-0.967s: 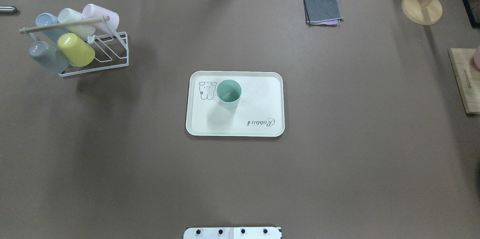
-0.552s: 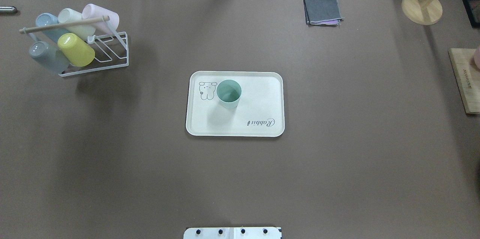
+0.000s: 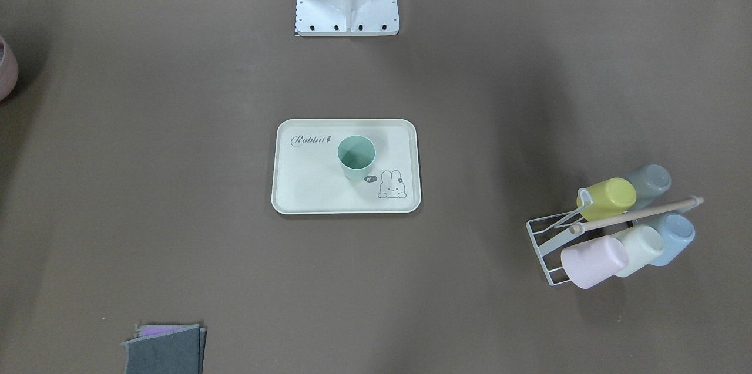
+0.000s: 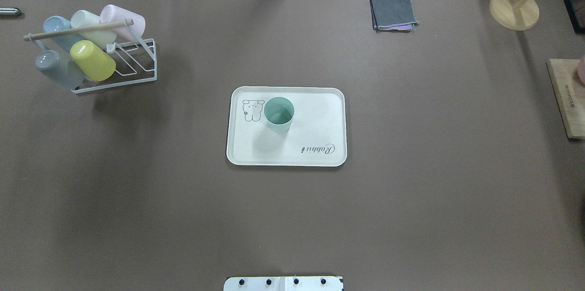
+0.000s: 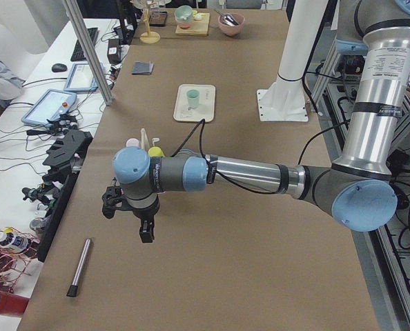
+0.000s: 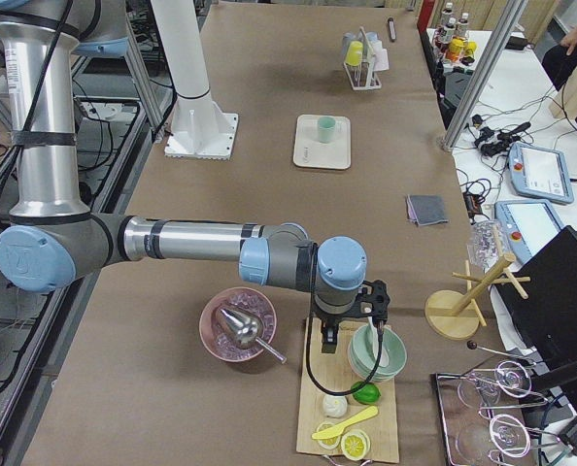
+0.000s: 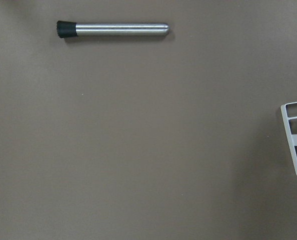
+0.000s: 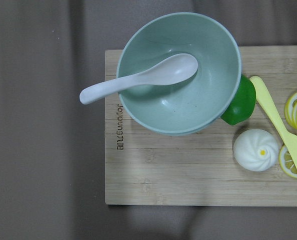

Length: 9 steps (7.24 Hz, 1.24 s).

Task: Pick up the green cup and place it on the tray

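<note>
One green cup (image 4: 279, 113) set upright on one tray (image 4: 320, 122). Five other cups (image 4: 93, 60) racked well apart from tray. Left end effector (image 5: 146, 231), right end effector (image 6: 329, 335): spread cannot be told.

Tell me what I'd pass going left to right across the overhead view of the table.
Metal rod → cup rack → tray with the green cup on it → folded grey cloth → round wooden stand base → wooden board.
</note>
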{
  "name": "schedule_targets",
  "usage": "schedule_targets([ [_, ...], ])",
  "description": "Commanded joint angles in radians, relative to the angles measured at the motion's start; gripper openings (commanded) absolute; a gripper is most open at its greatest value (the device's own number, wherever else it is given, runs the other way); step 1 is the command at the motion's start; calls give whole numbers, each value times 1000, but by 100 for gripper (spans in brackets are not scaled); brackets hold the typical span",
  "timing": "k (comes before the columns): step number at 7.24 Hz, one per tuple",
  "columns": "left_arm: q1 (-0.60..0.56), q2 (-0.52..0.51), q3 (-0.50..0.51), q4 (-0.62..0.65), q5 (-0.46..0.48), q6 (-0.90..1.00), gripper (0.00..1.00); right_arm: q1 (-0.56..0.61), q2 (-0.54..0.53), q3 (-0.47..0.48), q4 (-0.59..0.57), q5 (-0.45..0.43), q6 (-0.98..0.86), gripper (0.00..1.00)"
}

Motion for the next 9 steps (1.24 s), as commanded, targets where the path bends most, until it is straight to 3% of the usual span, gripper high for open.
schedule_targets([
  [1,-22,20,17,15,3,2,97,0,-1,0,-1,-1,-1,100],
  [3,-25,85,22,8,2,111,97,-2,-1,0,1,0,-1,100],
  [9,-25,82,-62,26,33,104,97,-5,-1,1,1,-1,-3,100],
])
